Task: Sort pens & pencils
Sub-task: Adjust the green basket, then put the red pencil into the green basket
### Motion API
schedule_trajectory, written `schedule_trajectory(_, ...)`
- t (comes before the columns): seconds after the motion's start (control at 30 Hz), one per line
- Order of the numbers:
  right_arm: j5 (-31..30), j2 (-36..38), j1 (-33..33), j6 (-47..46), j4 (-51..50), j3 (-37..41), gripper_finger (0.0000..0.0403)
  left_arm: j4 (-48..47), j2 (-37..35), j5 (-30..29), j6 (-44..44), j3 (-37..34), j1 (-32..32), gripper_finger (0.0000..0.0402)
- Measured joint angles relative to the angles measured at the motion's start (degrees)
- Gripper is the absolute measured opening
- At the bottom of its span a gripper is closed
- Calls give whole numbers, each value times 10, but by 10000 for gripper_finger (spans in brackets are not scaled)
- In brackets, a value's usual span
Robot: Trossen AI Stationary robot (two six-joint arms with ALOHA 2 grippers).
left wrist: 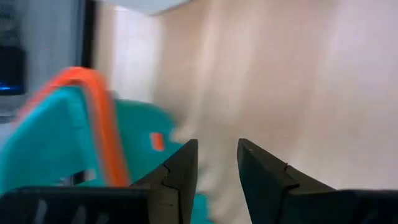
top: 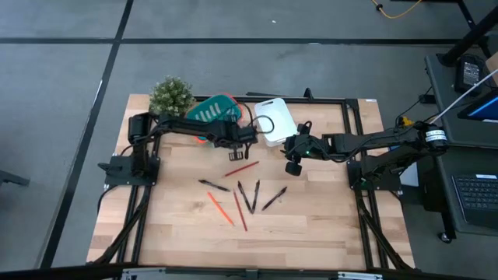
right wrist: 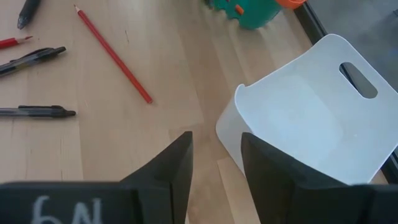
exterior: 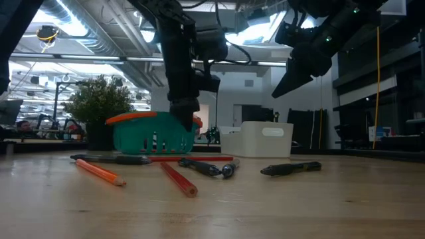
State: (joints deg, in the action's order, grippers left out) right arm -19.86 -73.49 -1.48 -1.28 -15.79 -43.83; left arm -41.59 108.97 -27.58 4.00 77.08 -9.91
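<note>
While the wooden table point(top: 327, 225) carries a teal basket point(top: 212, 110) and a white bin point(top: 274, 118) along its far side, the pens point(top: 249, 196) and pencils point(top: 237, 208) are spread loose at its middle. Both grippers are held parted and empty above them. The left gripper point(top: 247, 138) is judged nearer: one red pencil point(top: 242, 168) lies just nearward of it, its long axis running almost crosswise. The right gripper point(top: 293, 167) is poised beside the bin.

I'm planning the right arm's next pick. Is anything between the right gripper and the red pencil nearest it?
Nothing visible. The right gripper hangs open and empty above bare wood beside the white bin; the red pencil lies alone on open table, with the left gripper above and behind it.
</note>
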Motion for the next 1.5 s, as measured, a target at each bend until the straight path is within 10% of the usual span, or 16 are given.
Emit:
schedule_trajectory(0.43, 0, 0, 0, 0, 1, 0, 139, -50, 0, 48, -56, 0, 137, 108)
schedule_trajectory(0.93, 3, 0, 0, -14, 1, 0, 139, 13, 0, 188, -125, 0, 106, 108)
schedule_trajectory(1.5, 5, 0, 0, -2, 1, 0, 139, 25, 14, 194, -126, 0, 106, 108)
